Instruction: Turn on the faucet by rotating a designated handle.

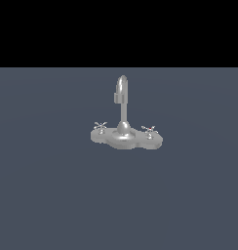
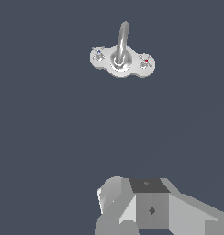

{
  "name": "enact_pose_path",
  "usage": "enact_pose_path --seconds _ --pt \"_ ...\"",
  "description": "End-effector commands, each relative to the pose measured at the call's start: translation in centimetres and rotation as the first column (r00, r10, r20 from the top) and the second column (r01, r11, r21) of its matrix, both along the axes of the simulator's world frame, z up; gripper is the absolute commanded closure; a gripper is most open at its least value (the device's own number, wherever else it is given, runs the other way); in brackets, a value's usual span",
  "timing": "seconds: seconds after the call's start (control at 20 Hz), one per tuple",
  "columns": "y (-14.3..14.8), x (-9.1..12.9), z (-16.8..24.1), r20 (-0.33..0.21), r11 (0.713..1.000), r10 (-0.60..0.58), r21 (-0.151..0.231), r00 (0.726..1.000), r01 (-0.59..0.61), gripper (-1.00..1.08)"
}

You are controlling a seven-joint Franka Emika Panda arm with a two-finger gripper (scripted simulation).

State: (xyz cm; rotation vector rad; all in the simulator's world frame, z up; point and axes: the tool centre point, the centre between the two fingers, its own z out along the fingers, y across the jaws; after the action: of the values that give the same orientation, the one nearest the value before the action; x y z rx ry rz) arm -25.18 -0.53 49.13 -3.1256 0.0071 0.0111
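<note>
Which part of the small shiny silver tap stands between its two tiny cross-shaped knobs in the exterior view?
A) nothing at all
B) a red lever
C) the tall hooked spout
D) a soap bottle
C: the tall hooked spout rises from the flat base plate midway between the all-silver cross knob and the red-flecked cross knob.

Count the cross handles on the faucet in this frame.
2. The all-silver handle sits on the base plate at the exterior view's left of the spout; its red-flecked twin sits at the right. Nothing appears to hide more.
</note>
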Motion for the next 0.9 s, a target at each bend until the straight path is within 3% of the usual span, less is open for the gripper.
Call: enact_pose_path --seconds 0.0,0.05,0.1,0.15,0.2,0.25,0.3,0.35,0.4,0.45,0.5,0.55,0.6,0.65,0.7,0.75,0.8,0.85 --pt "1.5 0.1 -1.4 -0.032 1.0 0.03 0.006 0.999 -0.03 0.47" --pt "0.4 -0.3 -2.4 -0.056 1.0 0.0 0.008 0.998 0.0 0.33" --pt "0.4 -0.2 -5.0 -0.127 0.999 -0.031 0.015 0.991 0.033 0.36" --pt "-0.3 -0.3 -5.3 -0.134 0.998 -0.047 0.043 0.99 0.053 0.31" --pt "1.3 0.5 -6.3 -0.149 0.999 0.005 0.033 0.989 0.0 0.29" --pt "-0.8 0.5 -6.7 -0.169 0.998 -0.046 0.034 0.984 0.052 0.23" --pt "1.5 0.9 -8.6 -0.202 0.999 0.023 -0.017 0.979 -0.027 0.22" --pt "1.5 0.9 -8.6 -0.203 0.999 0.024 -0.018 0.979 -0.029 0.22" --pt "-1.1 1.0 -10.1 -0.22 0.999 -0.047 -0.006 0.974 0.047 0.36" --pt "2.0 1.5 -11.2 -0.234 0.999 0.029 -0.037 0.972 -0.039 0.56" --pt "-0.5 1.7 -13.3 -0.258 0.999 -0.032 -0.019 0.966 0.029 0.72" --pt "1.8 2.5 -13.8 -0.251 0.997 0.054 -0.044 0.966 -0.068 0.7" --pt "1.8 2.5 -13.7 -0.251 0.997 0.055 -0.044 0.966 -0.069 0.7" --pt "0.5 3.0 -15.4 -0.269 0.999 0.029 -0.018 0.963 -0.035 0.76" --pt "1.0 4.3 -16.2 -0.259 1.0 0.007 -0.017 0.966 -0.012 0.86" --pt "2.8 4.2 -17.8 -0.281 0.994 0.093 -0.03 0.955 -0.106 0.83" --pt "2.3 4.8 -19.5 -0.283 0.995 0.096 0.007 0.954 -0.098 0.83" --pt "1.4 5.1 -21.0 -0.292 0.998 0.065 0.007 0.954 -0.065 0.82"
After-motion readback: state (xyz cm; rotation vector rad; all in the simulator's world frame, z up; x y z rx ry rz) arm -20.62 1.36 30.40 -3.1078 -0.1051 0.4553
